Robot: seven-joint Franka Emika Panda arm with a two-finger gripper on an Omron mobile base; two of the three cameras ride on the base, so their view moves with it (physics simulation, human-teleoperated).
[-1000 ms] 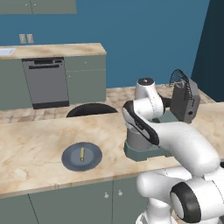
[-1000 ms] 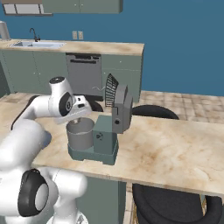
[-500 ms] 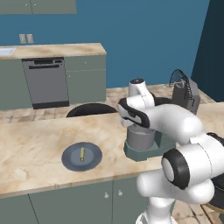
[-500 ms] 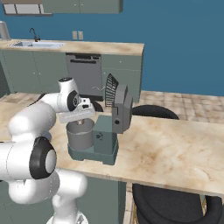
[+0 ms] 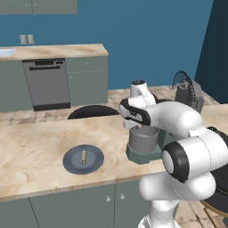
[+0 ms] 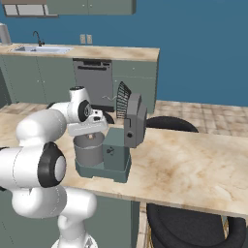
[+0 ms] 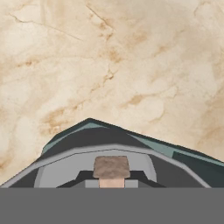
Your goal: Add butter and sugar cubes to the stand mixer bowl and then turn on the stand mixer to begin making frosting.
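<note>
From the left base view we see a blue-walled kitchen with a marbled beige table [image 5: 35,151]; on it lies a dark round plate [image 5: 83,160] carrying the butter [image 5: 83,156], well apart from the stand mixer [image 5: 187,95], whose stand mixer bowl [image 5: 143,140] sits under the arm's wrist

From the right base view we see the bowl [image 6: 88,149] on the mixer's base beside the column [image 6: 116,150], the head [image 6: 134,121] tilted back

In the hand view we look past the bowl's rim at the marbled table [image 7: 109,57]; the end effector [image 7: 111,173] is pressed together on a small brown cube [image 7: 111,167]
</note>
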